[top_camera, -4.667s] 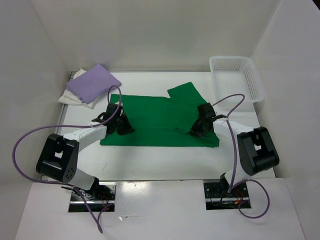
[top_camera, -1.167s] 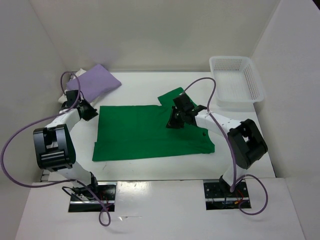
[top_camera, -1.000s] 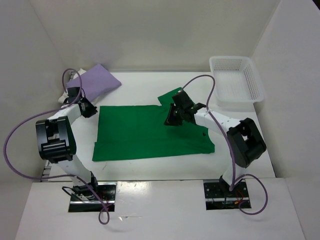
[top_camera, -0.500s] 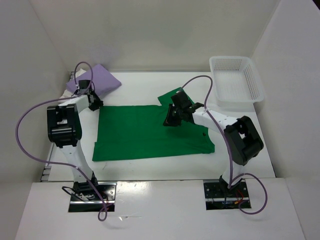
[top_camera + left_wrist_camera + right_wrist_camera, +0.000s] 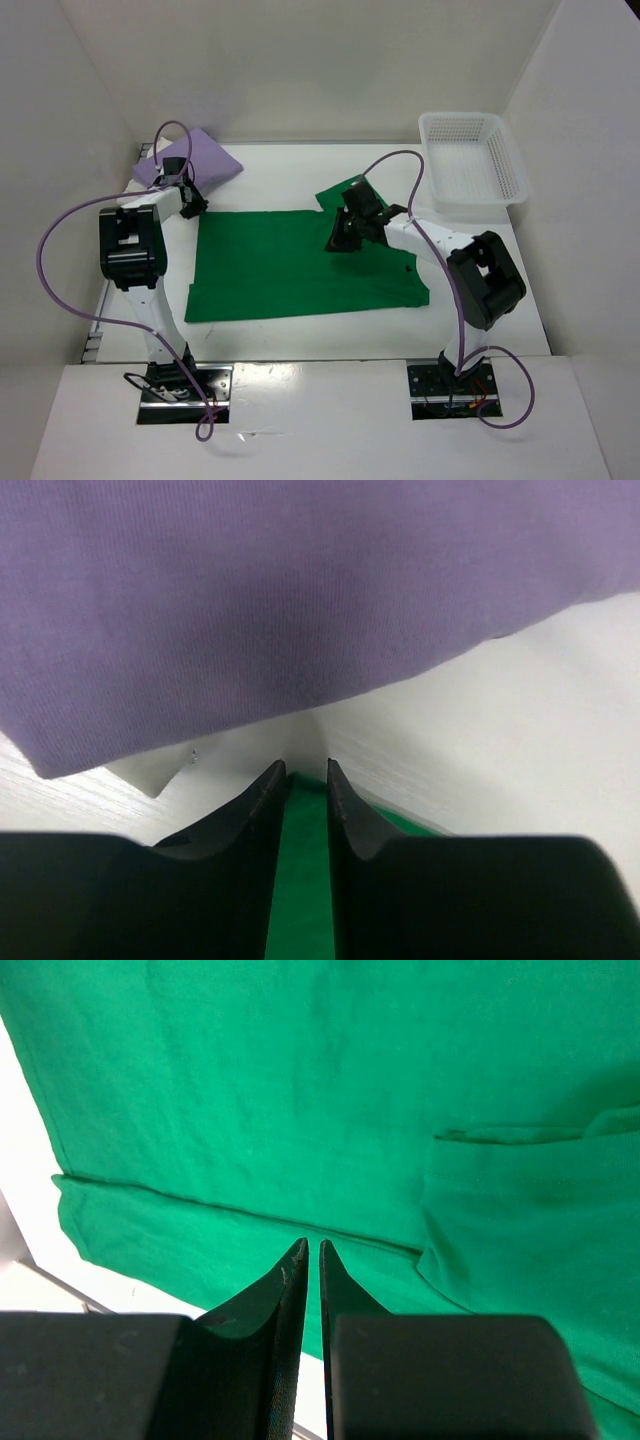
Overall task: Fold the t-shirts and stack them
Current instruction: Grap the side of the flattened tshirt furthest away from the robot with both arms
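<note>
The green t-shirt [image 5: 290,265] lies flat across the middle of the table, one sleeve [image 5: 345,190] sticking out at its far edge. The folded lilac t-shirt [image 5: 212,160] rests at the far left, on top of a white t-shirt whose corner [image 5: 155,772] shows under it. My left gripper [image 5: 193,203] sits low at the green shirt's far-left corner, right beside the lilac shirt [image 5: 300,600]. Its jaws are narrowly apart with green cloth [image 5: 300,880] showing in the gap. My right gripper [image 5: 338,240] is over the green shirt [image 5: 300,1080] near the sleeve, shut, nothing between its fingers.
A white lattice basket [image 5: 470,117] stands at the far right corner. White walls close in the table at the left, back and right. Purple cables loop above both arms.
My left gripper has moved from beside the green shirt's left edge towards the far side, up against the lilac shirt. The right gripper moved left and rose a little. The green shirt has shifted towards the near side and a little left.
</note>
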Tool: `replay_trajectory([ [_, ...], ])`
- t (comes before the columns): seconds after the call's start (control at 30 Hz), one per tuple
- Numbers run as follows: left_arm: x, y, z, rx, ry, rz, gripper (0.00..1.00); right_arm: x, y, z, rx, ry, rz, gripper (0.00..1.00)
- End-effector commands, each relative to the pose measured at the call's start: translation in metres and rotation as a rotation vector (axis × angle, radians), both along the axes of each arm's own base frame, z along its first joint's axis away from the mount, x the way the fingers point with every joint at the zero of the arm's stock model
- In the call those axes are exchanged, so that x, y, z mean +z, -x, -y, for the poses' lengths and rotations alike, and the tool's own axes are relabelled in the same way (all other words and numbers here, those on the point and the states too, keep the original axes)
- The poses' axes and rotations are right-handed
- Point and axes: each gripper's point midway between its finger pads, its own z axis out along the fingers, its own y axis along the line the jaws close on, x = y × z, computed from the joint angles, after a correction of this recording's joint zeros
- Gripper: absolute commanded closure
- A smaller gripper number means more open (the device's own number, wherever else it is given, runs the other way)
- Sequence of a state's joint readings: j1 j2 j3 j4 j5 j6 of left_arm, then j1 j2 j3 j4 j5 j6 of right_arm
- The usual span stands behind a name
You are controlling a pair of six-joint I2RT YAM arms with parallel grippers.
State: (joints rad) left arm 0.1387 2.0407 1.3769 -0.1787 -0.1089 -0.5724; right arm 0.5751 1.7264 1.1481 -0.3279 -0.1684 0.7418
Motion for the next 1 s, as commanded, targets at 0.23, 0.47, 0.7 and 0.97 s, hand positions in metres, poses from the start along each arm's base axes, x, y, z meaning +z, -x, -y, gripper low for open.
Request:
replay_trajectory([
  [0.23, -0.003, 0.001, -0.005, -0.015, -0.046, -0.017, 0.87, 0.044, -0.070, 0.001, -0.059, -0.041, 0.152, 0.82],
  [0.47, 0.009, 0.000, -0.001, -0.012, -0.022, 0.011, 0.95, 0.025, -0.167, 0.060, -0.272, 0.121, 0.245, 0.82],
  [0.7, 0.017, 0.001, 0.008, -0.008, 0.009, 0.036, 1.00, 0.007, -0.245, 0.113, -0.397, 0.311, 0.303, 0.76],
  [0.97, 0.027, -0.001, 0.010, -0.014, 0.013, 0.057, 1.00, -0.005, -0.294, 0.130, -0.389, 0.456, 0.321, 0.58],
])
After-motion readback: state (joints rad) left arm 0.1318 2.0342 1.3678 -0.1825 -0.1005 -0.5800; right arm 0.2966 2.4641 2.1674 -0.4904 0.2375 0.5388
